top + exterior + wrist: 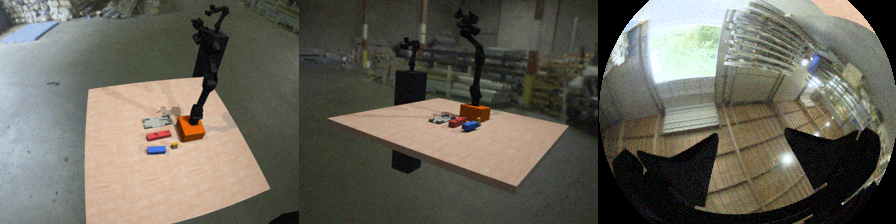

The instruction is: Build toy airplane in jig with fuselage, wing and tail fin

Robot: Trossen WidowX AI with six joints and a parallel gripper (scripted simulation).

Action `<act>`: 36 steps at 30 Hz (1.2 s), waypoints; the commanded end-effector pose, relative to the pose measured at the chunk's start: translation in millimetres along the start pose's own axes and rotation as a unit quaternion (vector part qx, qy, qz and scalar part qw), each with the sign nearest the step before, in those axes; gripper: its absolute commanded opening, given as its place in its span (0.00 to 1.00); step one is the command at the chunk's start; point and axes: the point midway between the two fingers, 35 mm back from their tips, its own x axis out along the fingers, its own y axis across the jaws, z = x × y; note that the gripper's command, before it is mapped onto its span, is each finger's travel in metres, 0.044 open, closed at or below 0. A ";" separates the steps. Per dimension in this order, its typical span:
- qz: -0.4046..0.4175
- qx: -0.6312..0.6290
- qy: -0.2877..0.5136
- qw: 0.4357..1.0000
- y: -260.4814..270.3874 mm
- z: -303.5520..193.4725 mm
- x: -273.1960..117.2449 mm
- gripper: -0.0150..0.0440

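The gripper (196, 23) (466, 15) (752, 135) hangs high above the table (142, 184) (489, 148), its two fingers spread wide with nothing between them, and the wrist view past them shows mostly ceiling and lights. All the airplane's pieces lie well below and apart from it, on the tabletop beside the orange block (191, 133) (474, 112) at the arm's foot. The red fuselage (158, 136) (457, 122), its sockets facing up, lies outside the grey cradle (155, 122) (441, 119), just beside it and between the cradle and the blue wing (156, 150) (470, 125). The small yellow tail fin (175, 145) (479, 120) stands near one end of the wing, on the side toward the orange block. Neither the wing nor the tail fin is fitted to the fuselage.
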 end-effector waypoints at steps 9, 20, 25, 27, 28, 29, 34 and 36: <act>-0.007 0.174 0.058 0.983 29.9 4.6 8.0 1.00; 0.013 0.497 0.149 0.854 102.9 52.8 36.6 1.00; 0.040 0.642 0.164 0.748 131.9 103.5 55.9 1.00; 0.054 0.693 0.166 0.699 140.1 127.7 64.4 1.00; 0.062 0.717 0.166 0.674 143.2 140.5 68.8 1.00; 0.070 0.740 0.166 0.648 145.8 153.7 73.2 1.00; 0.115 0.824 0.154 0.532 143.4 217.8 95.3 1.00; 0.134 0.848 0.145 0.491 136.9 242.5 103.4 1.00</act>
